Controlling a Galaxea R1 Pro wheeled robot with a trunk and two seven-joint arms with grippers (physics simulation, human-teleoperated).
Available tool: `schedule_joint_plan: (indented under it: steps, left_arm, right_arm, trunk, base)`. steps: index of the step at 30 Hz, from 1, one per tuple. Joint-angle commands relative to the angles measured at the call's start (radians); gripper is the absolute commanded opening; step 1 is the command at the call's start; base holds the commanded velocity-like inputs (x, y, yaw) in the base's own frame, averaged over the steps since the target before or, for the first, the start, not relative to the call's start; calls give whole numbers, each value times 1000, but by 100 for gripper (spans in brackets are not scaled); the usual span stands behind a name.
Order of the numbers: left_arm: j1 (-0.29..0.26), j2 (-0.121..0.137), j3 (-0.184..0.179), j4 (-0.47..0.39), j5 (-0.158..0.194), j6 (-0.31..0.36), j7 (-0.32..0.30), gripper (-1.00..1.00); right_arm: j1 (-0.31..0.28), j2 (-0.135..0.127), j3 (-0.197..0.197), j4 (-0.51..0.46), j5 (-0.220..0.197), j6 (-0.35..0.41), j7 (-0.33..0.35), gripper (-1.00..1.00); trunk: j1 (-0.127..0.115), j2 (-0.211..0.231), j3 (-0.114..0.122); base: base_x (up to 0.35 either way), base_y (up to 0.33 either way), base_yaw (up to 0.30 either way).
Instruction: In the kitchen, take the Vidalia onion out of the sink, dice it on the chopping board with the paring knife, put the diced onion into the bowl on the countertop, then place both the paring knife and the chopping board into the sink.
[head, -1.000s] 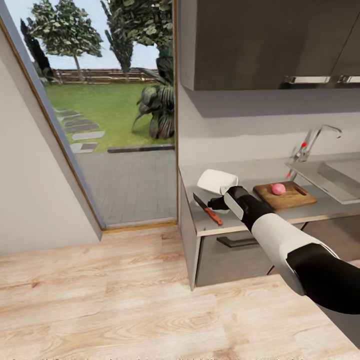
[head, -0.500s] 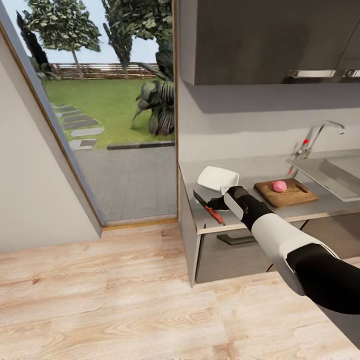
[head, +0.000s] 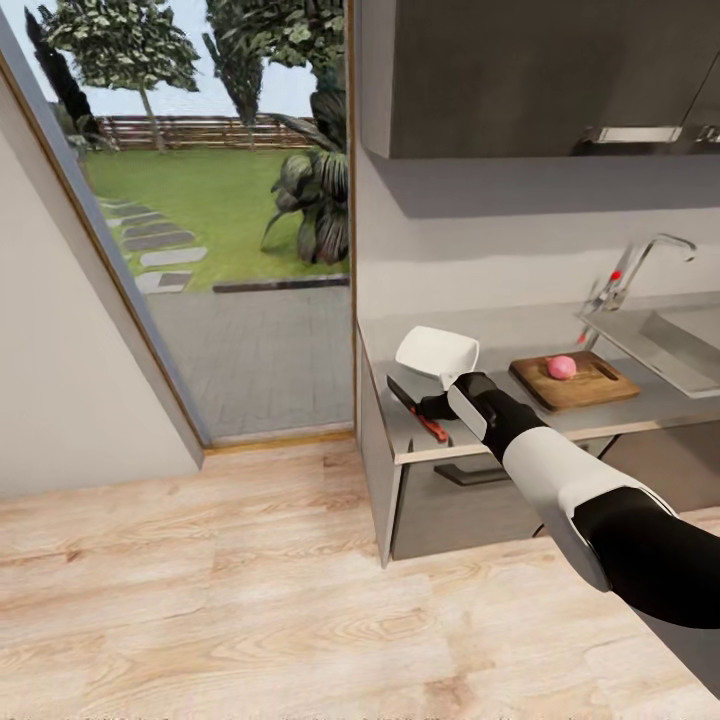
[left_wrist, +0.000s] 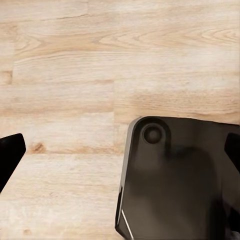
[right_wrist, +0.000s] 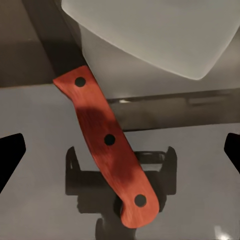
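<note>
Closer now than a second ago, the right hand hangs spread open over the paring knife, just beside the bowl on the worktop.

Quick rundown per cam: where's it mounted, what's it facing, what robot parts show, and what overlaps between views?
Head: on the robot's head, facing forward and down at the countertop, board, sink and doorway; the right arm reaches to the knife beside the bowl.
Left wrist: on the left arm, facing down at the wood floor and a dark robot part; left tool's fingertips at the edges.
Right wrist: on the right arm, facing down at the knife and bowl; right tool's fingertips spread.
Shared: head and right wrist both show knife and bowl.
</note>
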Motion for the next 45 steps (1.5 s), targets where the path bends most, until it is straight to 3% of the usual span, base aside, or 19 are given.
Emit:
schedule_joint_plan:
  steps: [1, 45]
  left_arm:
    - [1, 1, -9, -2, 7, -1, 6, 100]
    - [0, 1, -9, -2, 7, -1, 6, 100]
  right_arm:
    - [-1, -1, 7, -1, -11, 3, -8, 100]
    - [-1, -1, 9, 0, -11, 3, -8, 100]
  trunk:
    - [0, -1, -3]
    - [0, -1, -66]
  base:
    - [0, 0, 0]
    - [0, 0, 0]
